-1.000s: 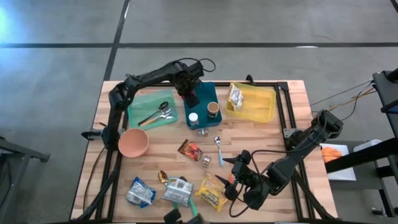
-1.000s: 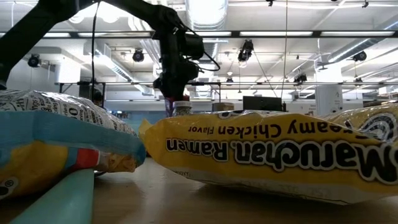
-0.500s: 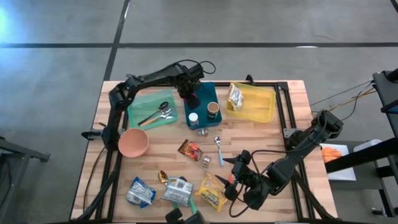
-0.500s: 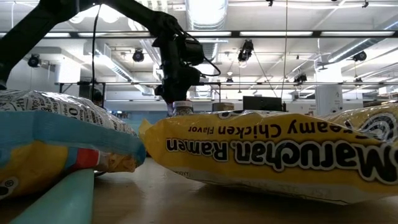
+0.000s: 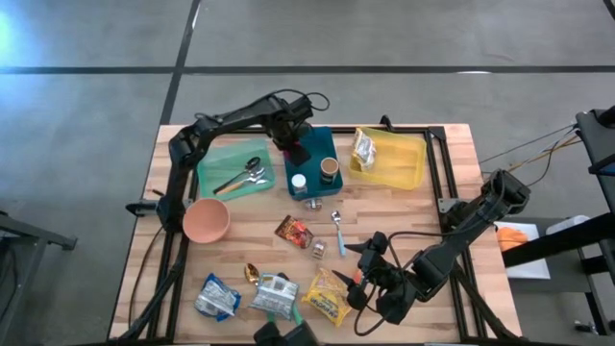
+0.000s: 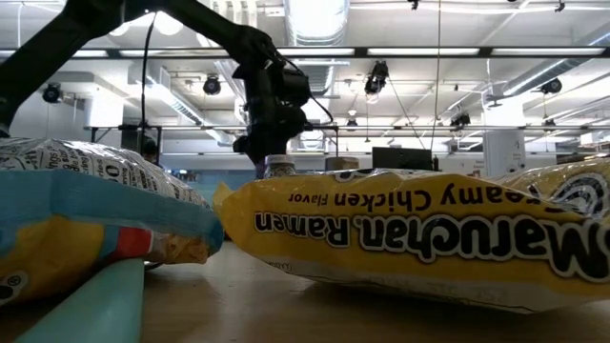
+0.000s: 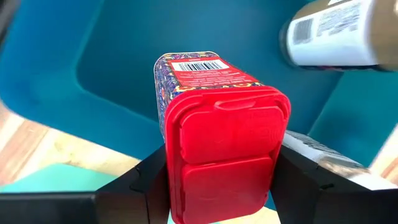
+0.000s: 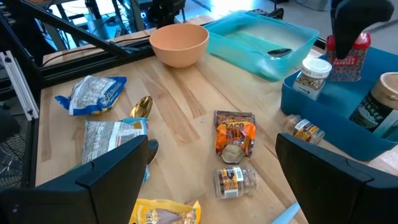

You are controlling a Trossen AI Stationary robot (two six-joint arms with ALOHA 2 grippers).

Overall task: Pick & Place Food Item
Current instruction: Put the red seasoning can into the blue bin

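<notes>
Red-lidded spice container, its label patterned in blue and red with a barcode, sits clamped between the fingers of the left hand, which presses on its two sides just below the flip-top lid. In the high view that hand hangs over the far end of the dark teal bin, so the container is held above the bin's inside. In that bin, on the side nearer the desk's front, stand a white-capped jar and a brown-topped jar. A small jar lies on the wood just in front of the bin.

Beside the bin on the left arm's side is a light green tray with spoons in it; on the other side is a yellow bin holding a crinkled silver packet. A peach bowl stands nearer the front of the wooden desk.

The right hand waits high over the desk's front right part, its fingers spread wide and holding nothing. Near it lie a yellow ramen packet, a red-brown snack packet, a little jar on its side, a light blue spoon, a gold spoon and two silvery packets.
</notes>
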